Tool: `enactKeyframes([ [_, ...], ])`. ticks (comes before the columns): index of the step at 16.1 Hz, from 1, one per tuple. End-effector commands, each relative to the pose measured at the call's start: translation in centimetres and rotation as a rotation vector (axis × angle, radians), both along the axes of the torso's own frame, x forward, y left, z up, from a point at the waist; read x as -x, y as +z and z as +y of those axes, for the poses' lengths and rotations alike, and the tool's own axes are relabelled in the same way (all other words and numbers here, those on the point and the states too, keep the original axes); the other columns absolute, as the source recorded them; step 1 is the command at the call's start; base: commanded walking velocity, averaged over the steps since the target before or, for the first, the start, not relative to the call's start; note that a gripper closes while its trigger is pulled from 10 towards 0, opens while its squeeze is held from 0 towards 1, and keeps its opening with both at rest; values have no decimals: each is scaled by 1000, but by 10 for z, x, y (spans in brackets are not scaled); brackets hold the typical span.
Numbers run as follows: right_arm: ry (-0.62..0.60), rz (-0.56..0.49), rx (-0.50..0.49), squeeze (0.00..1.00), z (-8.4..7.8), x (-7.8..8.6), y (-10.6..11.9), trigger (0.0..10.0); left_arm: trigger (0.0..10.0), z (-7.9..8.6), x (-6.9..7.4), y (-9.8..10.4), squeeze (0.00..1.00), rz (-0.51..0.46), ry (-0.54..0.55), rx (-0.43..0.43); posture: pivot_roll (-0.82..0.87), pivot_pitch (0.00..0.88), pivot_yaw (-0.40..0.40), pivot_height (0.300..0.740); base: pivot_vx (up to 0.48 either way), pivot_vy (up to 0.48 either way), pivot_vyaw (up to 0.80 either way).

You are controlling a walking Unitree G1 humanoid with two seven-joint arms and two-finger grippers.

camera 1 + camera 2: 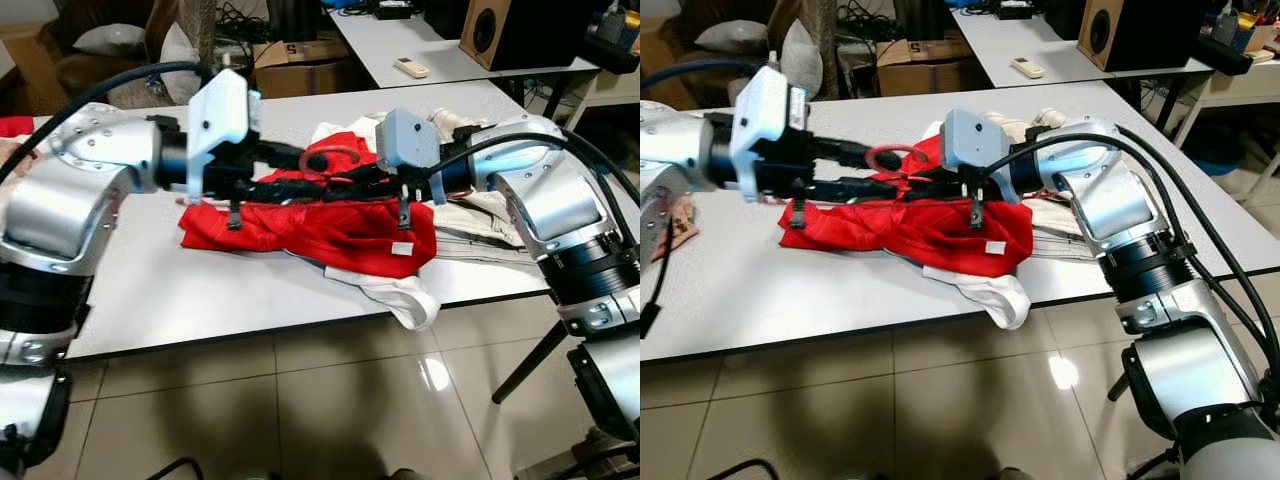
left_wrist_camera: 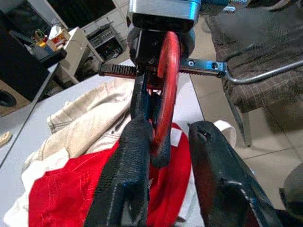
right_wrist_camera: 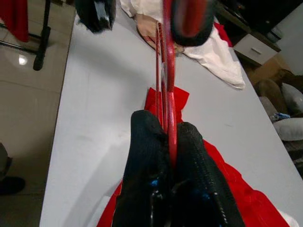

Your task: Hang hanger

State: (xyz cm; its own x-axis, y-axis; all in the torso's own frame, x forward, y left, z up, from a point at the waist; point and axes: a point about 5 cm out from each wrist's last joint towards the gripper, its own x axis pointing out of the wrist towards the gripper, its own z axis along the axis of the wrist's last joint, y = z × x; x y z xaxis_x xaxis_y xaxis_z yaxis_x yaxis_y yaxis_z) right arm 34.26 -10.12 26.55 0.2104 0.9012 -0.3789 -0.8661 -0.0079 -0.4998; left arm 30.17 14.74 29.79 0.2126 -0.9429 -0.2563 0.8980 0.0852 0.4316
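**Inspector:** State of the hands?

**Assistant:** The right hand point(image 3: 173, 142) has its fingers pressed together on the thin bar of the red hanger point(image 1: 330, 160). The left hand point(image 2: 163, 156) stands spread, one finger beside the hanger's hook loop and the other clear of it; it pinches nothing that I can confirm.

**Inspector:** Where is the hanger?

**Assistant:** Between the two hands, just above the red garment point(image 1: 320, 230) heaped on the tabletop point(image 1: 200, 290), with pale clothing point(image 1: 1060, 225) behind it.

**Inspector:** Which step?

**Assistant:** In my judgement, the early stage: hanger gripped, not yet carried to any rail. The next move calls for lifting it free of the cloth without snagging, then turning away from the tabletop.

**Inspector:** Edges and room?

**Assistant:** A white piece point(image 1: 405, 295) overhangs the near edge. Open tiled floor point(image 1: 300, 400) lies in front; a second table point(image 1: 430, 45) and boxes point(image 1: 300, 60) crowd the far side.
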Motion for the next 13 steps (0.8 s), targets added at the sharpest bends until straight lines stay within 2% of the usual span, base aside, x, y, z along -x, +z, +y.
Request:
enactKeyframes([
  [1, 40, -17, -36, 0, -2, 5, 7, 0, 10000, 7, 5, 10, 1000, 42, -56, 116, -38, 0, 18, 740, 0, 0, 0],
  [3, 73, 1, -40, 0, -2, 8, 6, 0, 10000, 10, 7, 12, 1000, 96, -109, 219, -34, 0, 16, 740, 0, 0, 0],
  [4, 85, 9, -42, 0, -2, 9, 6, 0, 10000, 11, 7, 10, 1000, 110, -122, 236, -35, 0, 18, 740, 0, 0, 0],
  [5, 123, 36, -34, 0, -1, 13, 3, 0, 10000, 11, 6, 0, 302, 162, -149, 227, -39, 0, 24, 740, 0, 0, 0],
  [6, 138, 46, -28, 0, -2, 15, 1, 0, 10000, 11, 4, -4, 0, 179, -161, 217, -41, 0, 26, 740, 0, 0, 0],
  [7, 170, 68, -16, 0, -1, 18, -1, 0, 10000, 9, 4, -10, 0, 241, -218, 209, -47, 0, 33, 740, 0, 0, 0],
  [10, 207, 93, 3, 0, -2, 22, -4, 0, 10000, 3, 2, -15, 0, 299, -281, 187, -48, 0, 36, 740, 0, 0, 0],
  [13, 251, 122, 48, 0, -3, 25, -9, 0, 10000, -2, 4, -3, 0, 352, -396, 260, -42, 0, 35, 740, 0, 0, 0],
])
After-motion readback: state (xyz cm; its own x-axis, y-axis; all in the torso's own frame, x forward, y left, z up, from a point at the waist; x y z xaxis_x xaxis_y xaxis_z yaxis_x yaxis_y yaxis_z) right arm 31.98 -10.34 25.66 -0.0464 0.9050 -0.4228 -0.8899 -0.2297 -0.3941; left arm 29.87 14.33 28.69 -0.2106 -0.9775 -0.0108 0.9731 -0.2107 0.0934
